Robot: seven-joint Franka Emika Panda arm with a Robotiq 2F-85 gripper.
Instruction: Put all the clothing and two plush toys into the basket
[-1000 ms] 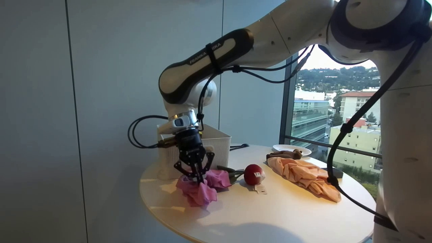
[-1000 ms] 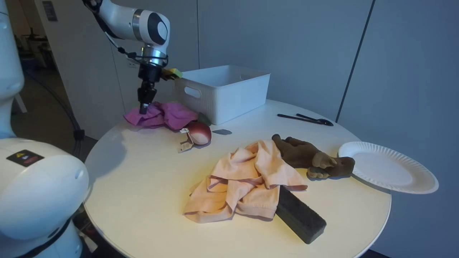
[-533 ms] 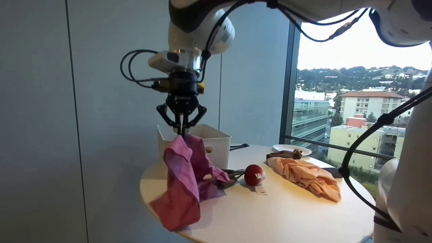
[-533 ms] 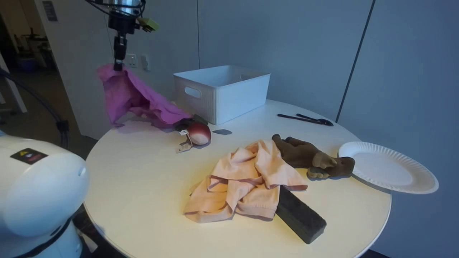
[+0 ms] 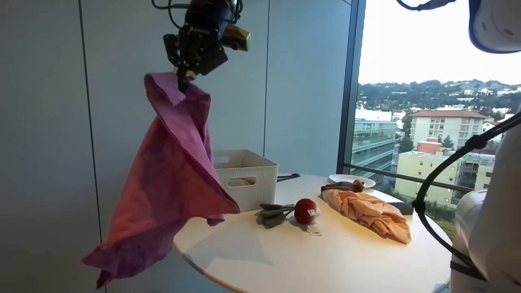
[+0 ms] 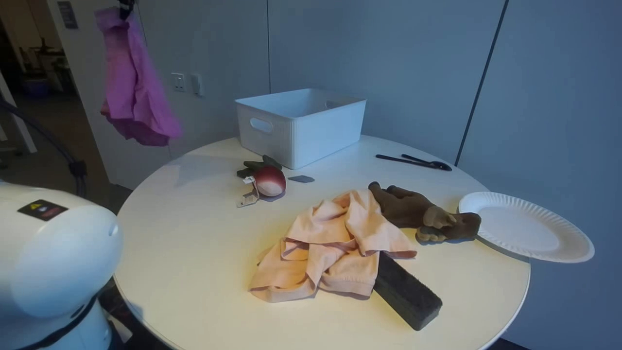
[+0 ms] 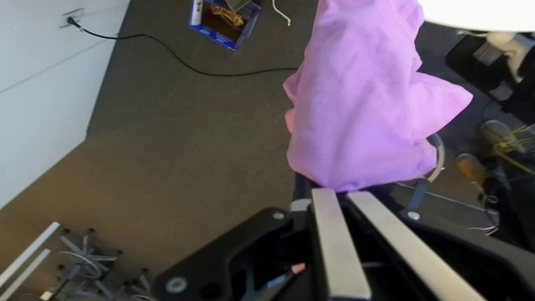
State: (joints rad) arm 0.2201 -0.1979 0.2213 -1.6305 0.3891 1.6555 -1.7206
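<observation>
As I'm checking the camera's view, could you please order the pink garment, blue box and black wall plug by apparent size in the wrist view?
1. Pink garment, nearest the camera
2. Blue box, partly out of frame
3. Black wall plug

Pink garment (image 5: 167, 175): soft matt cloth. Orange-tan garment (image 6: 330, 243): creased matt cloth. Basket (image 6: 330, 136): plastic, ribbed handle end. Plate (image 6: 522, 228): paper, fluted rim. Black block (image 6: 408, 291): rough, matt. Bench (image 6: 194, 253): smooth.
</observation>
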